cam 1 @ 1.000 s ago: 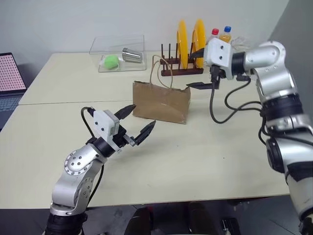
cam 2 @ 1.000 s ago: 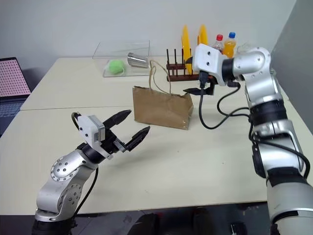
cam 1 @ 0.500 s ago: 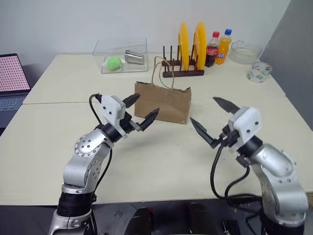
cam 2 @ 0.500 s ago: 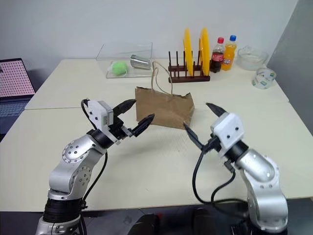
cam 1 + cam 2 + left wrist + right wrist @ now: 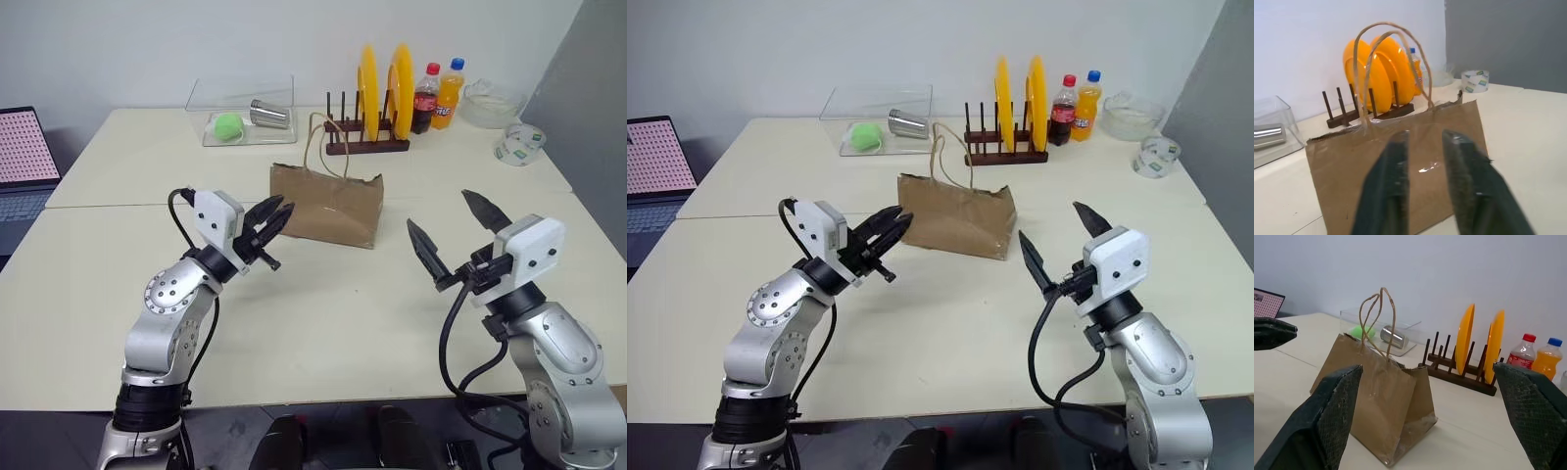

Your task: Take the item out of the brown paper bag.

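Left hand (image 5: 274,217) pinched shut, empty, beside crumpled brown paper bag (image 5: 328,204); right hand (image 5: 454,230) spread wide, empty. Should've steadied bag first.

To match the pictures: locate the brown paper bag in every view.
Head views: brown paper bag mid-table, centre.
Left wrist view: bag directly behind the gripper's fingers.
Right wrist view: bag between the fingers.
Shared landmark: orange plates in the rack behind it.
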